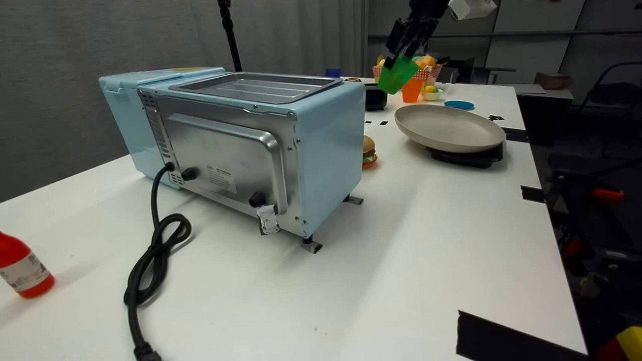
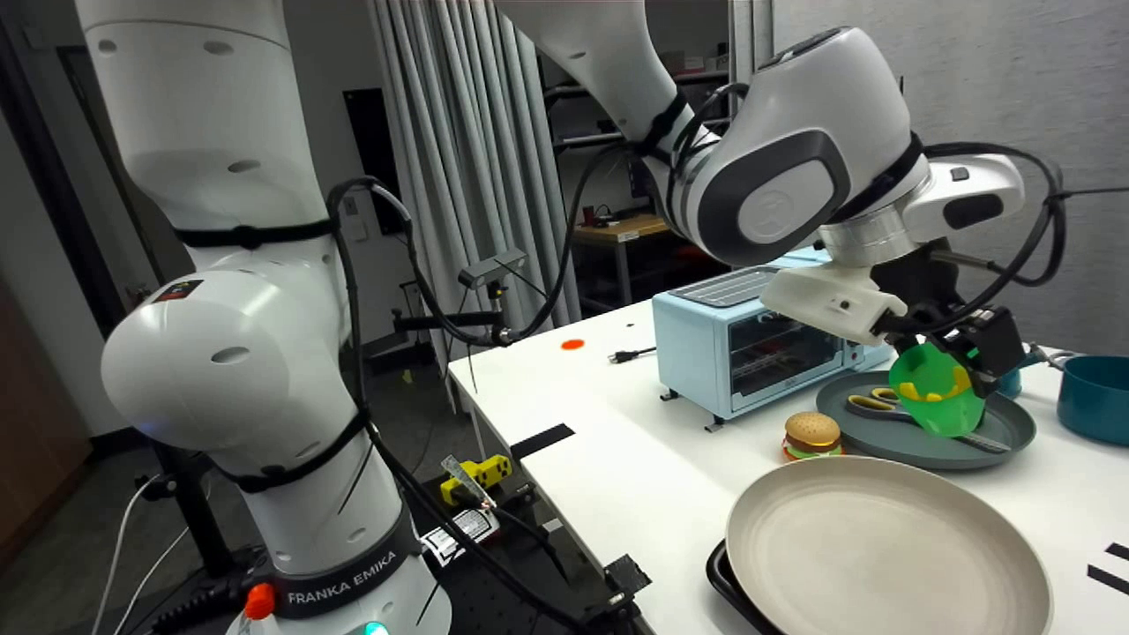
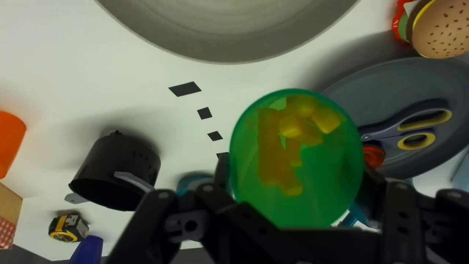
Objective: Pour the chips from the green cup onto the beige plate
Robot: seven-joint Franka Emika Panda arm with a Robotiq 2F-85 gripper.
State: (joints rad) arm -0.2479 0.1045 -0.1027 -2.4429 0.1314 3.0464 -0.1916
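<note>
Fingers [image 3: 221, 176] clamp the green cup [image 1: 397, 75], with burger [image 2: 812, 434] and grey plate [image 2: 926, 451] near the beige plate [image 2: 891, 547].

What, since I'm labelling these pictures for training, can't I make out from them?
Chips: their exact number; in the wrist view they overlap inside the green cup.
Black base: its top; in both exterior views the beige plate hides it.
Red bottle: its upper part; cut off by the left edge in an exterior view.
Oven label: its wording; too small in an exterior view.
</note>
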